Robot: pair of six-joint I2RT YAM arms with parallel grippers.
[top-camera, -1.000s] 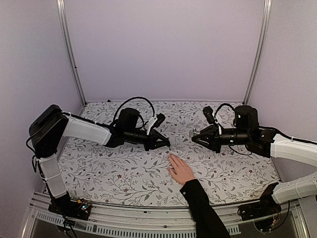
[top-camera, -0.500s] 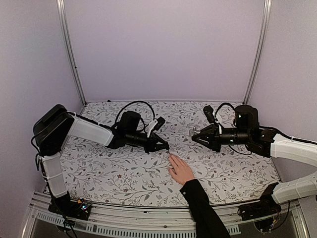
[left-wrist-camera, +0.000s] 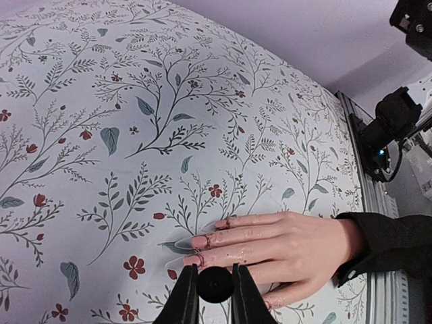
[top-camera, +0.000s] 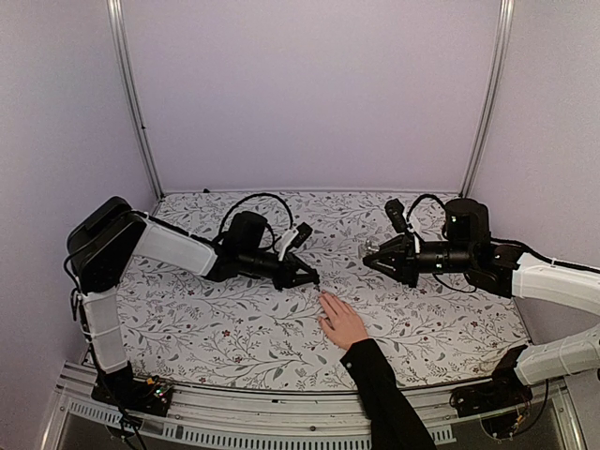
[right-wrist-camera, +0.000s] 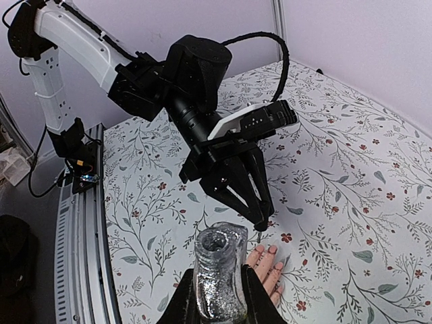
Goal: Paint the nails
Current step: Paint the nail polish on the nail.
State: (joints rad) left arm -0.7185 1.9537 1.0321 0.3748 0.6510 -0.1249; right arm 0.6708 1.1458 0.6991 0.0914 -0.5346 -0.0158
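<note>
A light-skinned hand (top-camera: 342, 322) with a black sleeve lies flat on the floral table, fingers pointing to the back and a little left. Its nails (left-wrist-camera: 192, 244) are tiny pink tips; they also show in the right wrist view (right-wrist-camera: 265, 250). My left gripper (top-camera: 314, 277) is shut on a round black brush cap (left-wrist-camera: 215, 285), just above the fingertips; the thin brush tip (right-wrist-camera: 258, 235) hangs over them. My right gripper (top-camera: 367, 260) is shut on an open glittery polish bottle (right-wrist-camera: 219, 273), held above the table to the right of the hand.
The floral tablecloth (top-camera: 234, 319) covers the table. Purple walls and metal posts (top-camera: 136, 103) enclose the back and sides. A metal rail (top-camera: 281, 403) runs along the near edge.
My left gripper has shifted slightly down and right toward the fingertips with the brush. The right arm and the hand have stayed still.
</note>
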